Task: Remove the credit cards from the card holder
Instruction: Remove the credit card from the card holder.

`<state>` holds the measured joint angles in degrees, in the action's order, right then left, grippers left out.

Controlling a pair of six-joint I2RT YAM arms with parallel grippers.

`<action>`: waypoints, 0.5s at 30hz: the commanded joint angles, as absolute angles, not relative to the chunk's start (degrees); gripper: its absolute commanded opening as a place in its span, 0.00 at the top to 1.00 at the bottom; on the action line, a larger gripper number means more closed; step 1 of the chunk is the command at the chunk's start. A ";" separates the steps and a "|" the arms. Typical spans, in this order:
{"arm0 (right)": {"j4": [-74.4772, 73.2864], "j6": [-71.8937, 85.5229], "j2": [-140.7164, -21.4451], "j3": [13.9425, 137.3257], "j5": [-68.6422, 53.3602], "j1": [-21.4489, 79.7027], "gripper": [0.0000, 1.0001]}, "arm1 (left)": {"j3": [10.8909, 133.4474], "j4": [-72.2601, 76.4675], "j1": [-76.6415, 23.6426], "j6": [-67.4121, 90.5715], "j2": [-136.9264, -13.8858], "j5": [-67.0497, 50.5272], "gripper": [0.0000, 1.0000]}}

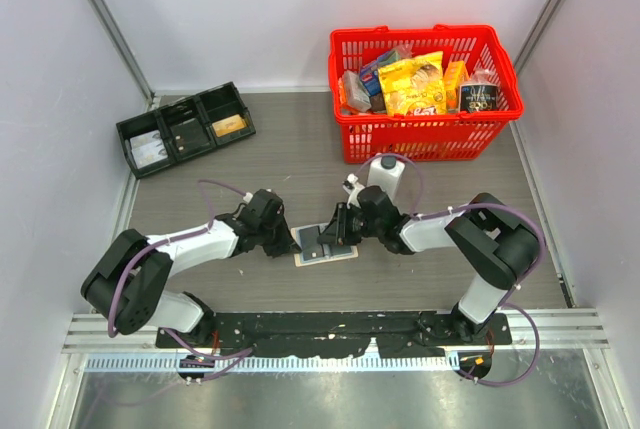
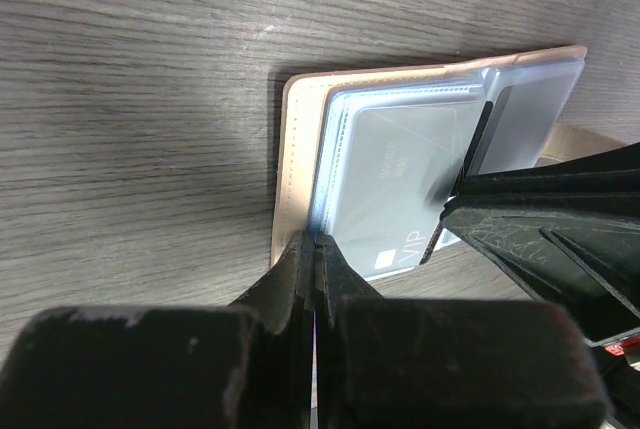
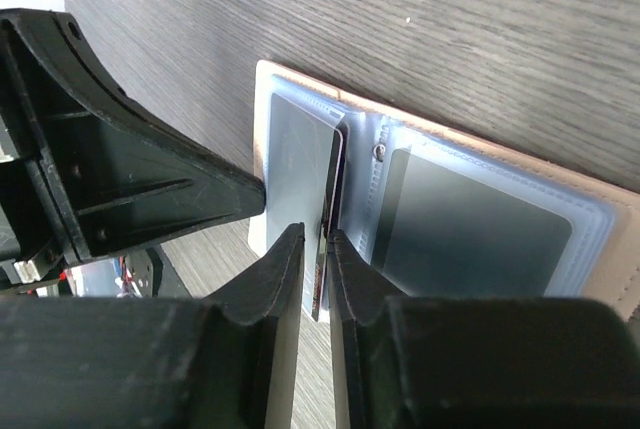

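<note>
Open holder (image 2: 295, 149) lies flat. Left gripper (image 2: 313, 247), closed, pins its edge. Right gripper (image 3: 316, 239) is closing on a card (image 3: 335, 169) edge-on; probably thin, stiff, slick, so grip deep.

Grey wood-grain table (image 1: 290, 149) carries card holder (image 1: 335, 253), black tray (image 1: 190, 156), red basket (image 1: 425, 137).

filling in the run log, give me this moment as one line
phase: extraction | left gripper: shut, tips at card holder edge | right gripper: closing on card standing on edge | card holder: lying open
</note>
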<state>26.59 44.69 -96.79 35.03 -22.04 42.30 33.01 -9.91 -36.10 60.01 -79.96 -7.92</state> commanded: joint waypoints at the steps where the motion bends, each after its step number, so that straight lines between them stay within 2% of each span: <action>1: 35.23 47.37 -95.36 33.31 -25.48 41.66 0.80 | 31.38 -16.00 -35.68 57.66 -81.65 -5.10 1.00; 4: 37.35 47.90 -95.10 32.17 -26.45 41.40 0.82 | 31.29 -15.91 -35.59 57.66 -82.00 -5.27 1.00; 10: 37.79 47.55 -94.31 31.38 -26.63 40.87 0.97 | 31.29 -15.56 -35.60 57.66 -82.53 -5.62 1.00; 15: 37.09 46.76 -93.87 30.24 -26.37 40.25 0.99 | 31.29 -15.38 -35.59 57.57 -82.62 -5.71 1.00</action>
